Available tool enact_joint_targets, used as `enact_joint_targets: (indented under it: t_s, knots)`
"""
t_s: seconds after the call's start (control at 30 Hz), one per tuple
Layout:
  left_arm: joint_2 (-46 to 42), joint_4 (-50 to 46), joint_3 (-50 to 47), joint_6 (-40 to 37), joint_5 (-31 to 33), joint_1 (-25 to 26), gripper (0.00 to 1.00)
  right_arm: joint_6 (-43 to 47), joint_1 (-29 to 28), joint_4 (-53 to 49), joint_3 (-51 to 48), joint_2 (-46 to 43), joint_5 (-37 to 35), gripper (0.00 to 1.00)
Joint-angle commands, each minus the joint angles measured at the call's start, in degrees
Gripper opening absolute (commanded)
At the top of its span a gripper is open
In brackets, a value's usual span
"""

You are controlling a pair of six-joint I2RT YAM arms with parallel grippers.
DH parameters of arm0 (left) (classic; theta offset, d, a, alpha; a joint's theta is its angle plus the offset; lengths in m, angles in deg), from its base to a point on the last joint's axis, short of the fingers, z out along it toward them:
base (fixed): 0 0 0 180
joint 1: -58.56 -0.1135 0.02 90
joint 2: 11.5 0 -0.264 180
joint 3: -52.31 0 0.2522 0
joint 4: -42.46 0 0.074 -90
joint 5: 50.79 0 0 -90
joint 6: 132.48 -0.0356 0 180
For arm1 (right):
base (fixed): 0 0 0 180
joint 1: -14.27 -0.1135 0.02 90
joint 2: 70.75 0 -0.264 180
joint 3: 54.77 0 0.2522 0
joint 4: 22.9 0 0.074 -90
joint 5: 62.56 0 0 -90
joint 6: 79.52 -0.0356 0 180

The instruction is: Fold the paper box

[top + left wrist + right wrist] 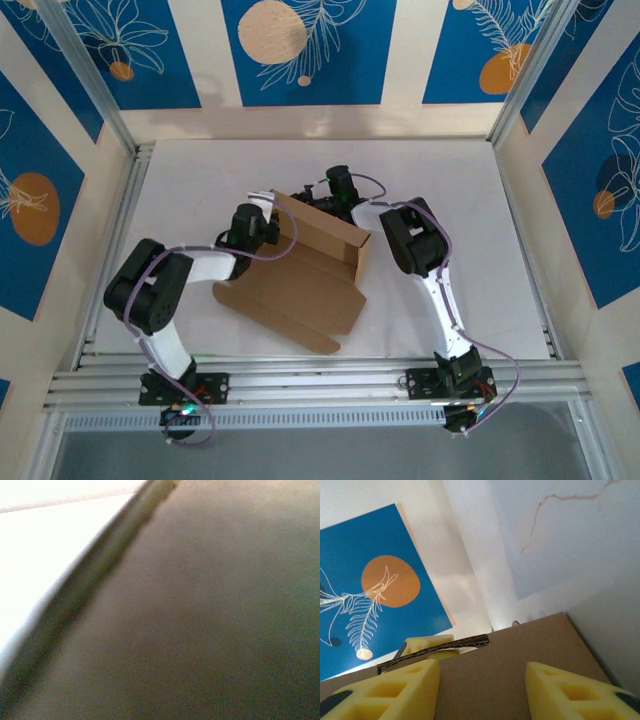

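- Paper box (300, 290) lies near the middle of the white tabletop (470, 190), partly formed. One long wall stands upright along its far side, and a broad flat panel runs out from it toward the arms' bases.
- Left claw (268, 215) sits at the left end of the upright wall, touching or just beside the cardboard. The overhead view does not show how its jaws stand, so whether they are wide or narrow cannot be told.
- Left wrist view: blurred brown cardboard (210, 620) very close to the lens, with a dark edge running diagonally and bright tabletop (45, 540) at upper left.
- Right claw (332, 195) is on the far side of the upright wall, near its left end.
- Right wrist view: right claw (484, 666) has its two yellow fingers (390, 690) set well apart. A flat cardboard face (520, 640) spans the gap and nothing is pinched between them.
- A corrugated edge shows along the top of that cardboard face.
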Motion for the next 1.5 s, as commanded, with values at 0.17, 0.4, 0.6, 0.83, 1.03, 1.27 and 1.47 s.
enact_joint_targets:
  t_s: [0.17,0.4,0.6,0.83,1.03,1.27,1.47]
  knots:
    - [5.07,-8.79,3.73,0.19,9.45,3.01,0.02,-2.16,-7.85,9.75,0.18,-8.77,10.85,0.51]
    - [4.31,-2.0,0.29,1.04,4.47,2.8,0.28,-3.36,-5.36,11.19,-1.75,-8.9,9.93,0.52]
    - [3.8,4.89,-2.84,2.21,-5.84,0.29,0.47,0.41,-3.46,7.53,-1.28,-8.73,10.73,0.53]
    - [2.17,7.78,-4.47,2.14,-11.15,-1.7,0.54,4.5,-1.24,3.4,-0.97,-8.24,10.96,0.53]
    - [2.27,5.08,-3.44,2.61,-12.8,-2.97,0.52,8.23,0.37,-1.39,0.4,-7.1,11.36,0.53]
    - [2.62,2.3,-0.81,4.94,-9.16,-2.73,0.19,19.2,4.41,-17.93,1.37,-11.68,3.46,0.64]
    - [5.41,3.1,-0.5,7.43,-7.79,-1.11,0.13,23.64,4.1,-24.12,2.27,-13.42,1.21,0.67]
